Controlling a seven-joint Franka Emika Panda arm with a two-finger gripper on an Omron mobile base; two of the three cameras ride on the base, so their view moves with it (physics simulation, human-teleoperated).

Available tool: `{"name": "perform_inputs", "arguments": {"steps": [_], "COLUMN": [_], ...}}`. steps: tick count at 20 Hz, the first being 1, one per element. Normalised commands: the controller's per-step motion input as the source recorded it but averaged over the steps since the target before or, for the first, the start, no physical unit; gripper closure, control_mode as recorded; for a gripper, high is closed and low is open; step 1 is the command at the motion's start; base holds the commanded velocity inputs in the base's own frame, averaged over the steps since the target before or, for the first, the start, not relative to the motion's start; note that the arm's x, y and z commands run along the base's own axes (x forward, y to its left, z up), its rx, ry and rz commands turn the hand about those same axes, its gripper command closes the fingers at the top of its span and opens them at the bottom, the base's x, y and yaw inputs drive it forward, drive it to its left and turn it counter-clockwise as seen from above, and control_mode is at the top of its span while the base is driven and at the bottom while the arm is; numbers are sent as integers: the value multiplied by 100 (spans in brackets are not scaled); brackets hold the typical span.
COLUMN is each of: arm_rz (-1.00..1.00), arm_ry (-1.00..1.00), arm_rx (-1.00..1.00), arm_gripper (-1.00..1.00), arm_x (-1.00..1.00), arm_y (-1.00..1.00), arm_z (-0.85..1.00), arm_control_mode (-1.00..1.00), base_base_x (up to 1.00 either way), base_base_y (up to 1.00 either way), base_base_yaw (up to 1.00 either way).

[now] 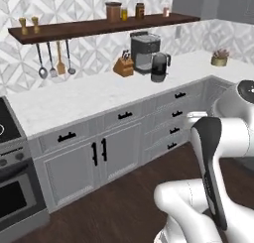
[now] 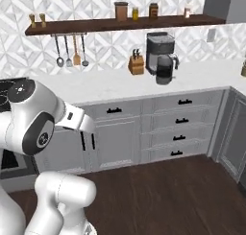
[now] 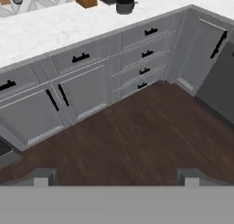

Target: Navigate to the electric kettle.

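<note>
Approaching the electric kettle, which sits on the counter before the coffee machine, the base must drive closer; the gripper is open and empty.

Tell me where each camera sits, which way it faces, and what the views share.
Left base view: behind the arm's left, facing the counter; white arm at lower right.
Right base view: behind its right, same counter; arm at lower left.
Hand view: on the hand, looking down over floor and cabinets; gripper tips at bottom.
Shared: electric kettle, coffee machine, knife block.
</note>
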Motion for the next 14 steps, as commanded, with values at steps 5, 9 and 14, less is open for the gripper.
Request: {"name": "perform_inputs", "arguments": {"steps": [5,9,14], "arm_rz": [0,0,0], "arm_ry": [0,0,0], "arm_rx": [0,0,0], "arm_gripper": [-100,-100,-100], "arm_x": [0,0,0], "arm_y": [0,0,0], "arm_z": [0,0,0], "arm_control_mode": [100,100,100], "base_base_x": [97,72,54], "base_base_y": [-81,-100,-100], "base_base_yaw": [58,53,32]}}
